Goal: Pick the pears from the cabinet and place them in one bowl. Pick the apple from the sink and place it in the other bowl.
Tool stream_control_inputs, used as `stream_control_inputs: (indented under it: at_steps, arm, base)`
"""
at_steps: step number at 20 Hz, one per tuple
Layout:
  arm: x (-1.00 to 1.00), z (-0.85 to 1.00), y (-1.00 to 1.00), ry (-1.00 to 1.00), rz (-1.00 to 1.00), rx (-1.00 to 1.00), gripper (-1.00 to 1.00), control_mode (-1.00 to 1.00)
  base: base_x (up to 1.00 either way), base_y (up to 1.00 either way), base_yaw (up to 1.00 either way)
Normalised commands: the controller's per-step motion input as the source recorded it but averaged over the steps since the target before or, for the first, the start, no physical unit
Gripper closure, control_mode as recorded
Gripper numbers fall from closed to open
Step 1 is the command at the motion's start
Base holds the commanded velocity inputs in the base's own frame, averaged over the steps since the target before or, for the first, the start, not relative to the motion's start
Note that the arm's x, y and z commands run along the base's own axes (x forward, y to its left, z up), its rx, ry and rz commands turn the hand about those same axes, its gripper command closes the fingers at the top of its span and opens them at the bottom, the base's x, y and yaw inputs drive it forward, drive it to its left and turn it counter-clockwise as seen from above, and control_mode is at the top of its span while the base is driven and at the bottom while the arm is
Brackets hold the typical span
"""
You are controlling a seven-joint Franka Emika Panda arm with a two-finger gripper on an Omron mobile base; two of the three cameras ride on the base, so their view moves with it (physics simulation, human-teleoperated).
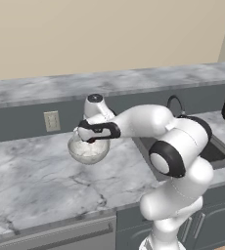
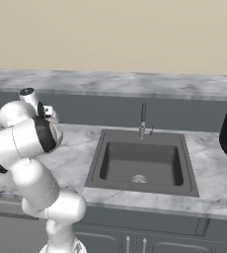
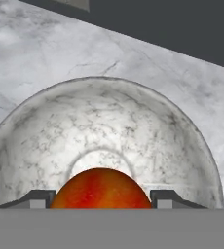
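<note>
My gripper (image 3: 100,203) grips the round red-orange apple (image 3: 100,188) over the white marbled bowl (image 3: 182,146); next I'd lower and release.

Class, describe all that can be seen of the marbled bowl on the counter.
The marbled bowl is round and opaque, its whitish walls finely veined with grey, and it stands on the marble counter, upright, left of the sink. In the hand view its wide rim and a small round base show. The gripper hangs right above its opening, holding the red-orange apple between its fingers. Whether the apple touches the bowl cannot be told.
</note>
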Motion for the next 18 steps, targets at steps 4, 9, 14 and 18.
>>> stream_control_inputs:
  at_steps: [4,9,14,18]
  arm:
    - [0.03,-0.23,0.11,0.0,0.0,0.0,1.0,-1.0]
    - [0.09,-0.24,0.09,0.0,0.0,0.01,1.0,-1.0]
    - [0.14,-0.26,0.08,0.01,0.0,0.01,1.0,-1.0]
    - [0.15,-0.24,0.07,0.02,0.0,0.0,1.0,-1.0]
  base:
    - [0.0,0.0,0.0]
    - [0.0,0.0,0.0]
    - [0.0,0.0,0.0]
    - [0.0,0.0,0.0]
